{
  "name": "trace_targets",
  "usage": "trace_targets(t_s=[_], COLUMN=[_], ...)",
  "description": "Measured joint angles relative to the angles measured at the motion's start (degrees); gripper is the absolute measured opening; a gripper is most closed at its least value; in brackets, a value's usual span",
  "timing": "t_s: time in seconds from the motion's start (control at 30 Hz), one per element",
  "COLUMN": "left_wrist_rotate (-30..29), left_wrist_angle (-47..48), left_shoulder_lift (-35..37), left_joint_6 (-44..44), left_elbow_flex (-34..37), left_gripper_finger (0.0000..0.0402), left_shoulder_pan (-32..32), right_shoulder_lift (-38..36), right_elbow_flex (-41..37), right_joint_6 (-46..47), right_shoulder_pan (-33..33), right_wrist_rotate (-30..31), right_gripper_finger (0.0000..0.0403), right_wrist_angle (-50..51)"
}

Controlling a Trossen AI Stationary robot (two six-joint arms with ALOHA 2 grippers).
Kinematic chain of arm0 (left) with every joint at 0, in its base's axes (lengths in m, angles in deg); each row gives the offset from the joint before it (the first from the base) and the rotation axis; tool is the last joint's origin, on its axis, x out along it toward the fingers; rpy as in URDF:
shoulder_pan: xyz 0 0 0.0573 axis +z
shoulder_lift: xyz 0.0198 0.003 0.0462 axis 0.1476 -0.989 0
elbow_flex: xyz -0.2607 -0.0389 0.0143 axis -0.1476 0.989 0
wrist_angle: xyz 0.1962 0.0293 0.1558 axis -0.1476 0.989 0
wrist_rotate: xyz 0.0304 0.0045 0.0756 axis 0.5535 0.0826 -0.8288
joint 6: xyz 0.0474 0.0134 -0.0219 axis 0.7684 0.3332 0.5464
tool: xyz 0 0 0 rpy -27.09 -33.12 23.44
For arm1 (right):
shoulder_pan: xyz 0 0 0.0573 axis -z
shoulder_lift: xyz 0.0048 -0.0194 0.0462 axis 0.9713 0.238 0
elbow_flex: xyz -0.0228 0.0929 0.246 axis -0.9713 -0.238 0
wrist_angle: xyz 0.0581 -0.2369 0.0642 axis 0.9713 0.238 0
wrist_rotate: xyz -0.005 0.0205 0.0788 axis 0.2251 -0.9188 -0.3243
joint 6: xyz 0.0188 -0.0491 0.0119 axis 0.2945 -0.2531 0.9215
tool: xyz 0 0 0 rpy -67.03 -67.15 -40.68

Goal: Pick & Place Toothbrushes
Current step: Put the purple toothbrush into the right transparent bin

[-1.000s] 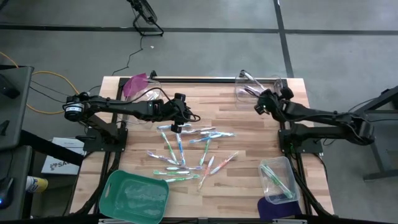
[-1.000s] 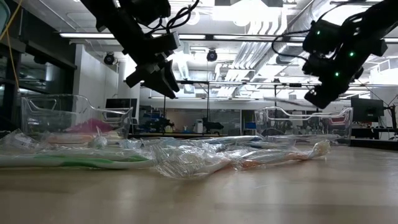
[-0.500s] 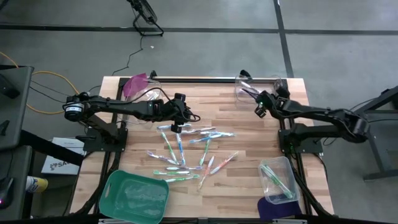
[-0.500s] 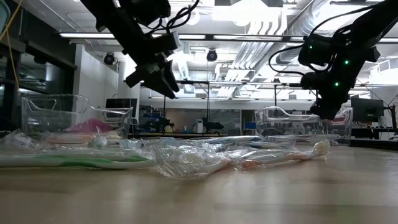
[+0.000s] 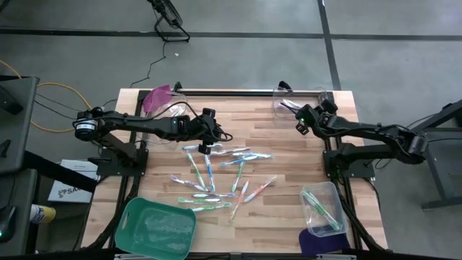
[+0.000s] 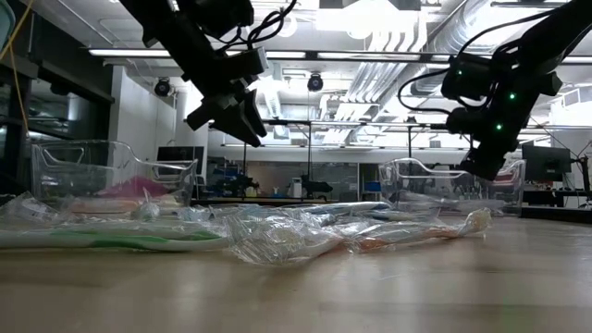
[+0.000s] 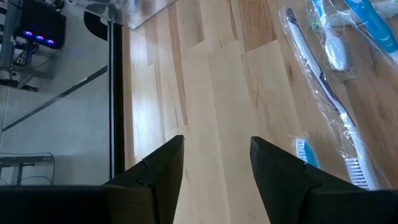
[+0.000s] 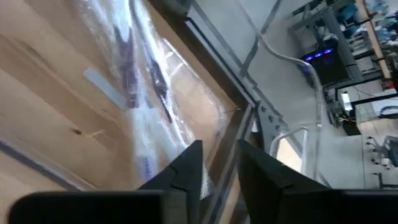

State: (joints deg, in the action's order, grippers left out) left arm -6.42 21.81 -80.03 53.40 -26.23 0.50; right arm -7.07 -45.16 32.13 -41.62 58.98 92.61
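While the left gripper (image 5: pixel 204 148) hovers with fingers parted above the far end of the toothbrushes (image 5: pixel 216 177) scattered mid-table, the right gripper (image 5: pixel 294 115), fingers slightly apart and empty, hangs over the clear bin (image 5: pixel 285 101) at the far right.

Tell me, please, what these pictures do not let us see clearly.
- Toothbrush count in the far right bin: the right gripper covers it in the high view; blur in its wrist view.
- Colours of the toothbrushes in the low view: wrappers overlap.
- Contents of the pink-lid bin: too small in the high view.
- The left gripper, open, shows fingertips only in its wrist view.
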Motion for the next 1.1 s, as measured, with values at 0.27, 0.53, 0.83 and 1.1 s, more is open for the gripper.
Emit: trace_targets(t_s=[0.27,0.53,0.83,1.1], left_wrist_rotate=[0.00,0.00,0.68,14.13], left_wrist_angle=[0.00,-0.01,0.27,-0.60], left_shoulder_lift=[0.00,0.00,0.00,-1.09], left_joint_6=[0.00,0.00,0.51,5.22], left_elbow_flex=[0.00,0.00,0.08,4.29], left_gripper_finger=[0.0177,0.0177,0.0177,0.0177], left_shoulder_pan=[0.00,0.00,0.00,-0.03], right_shoulder_lift=[-3.20,-10.50,-16.99,-17.14], right_elbow_flex=[-0.04,-0.08,-0.09,-0.09], right_joint_6=[4.38,4.99,6.48,5.94], right_shoulder_pan=[0.00,-3.05,-8.85,-13.02], right_wrist_rotate=[0.18,-4.64,-18.52,-35.27], right_gripper_finger=[0.0148,0.0147,0.0146,0.0146], right_wrist_angle=[-1.76,-5.43,-9.98,-13.18])
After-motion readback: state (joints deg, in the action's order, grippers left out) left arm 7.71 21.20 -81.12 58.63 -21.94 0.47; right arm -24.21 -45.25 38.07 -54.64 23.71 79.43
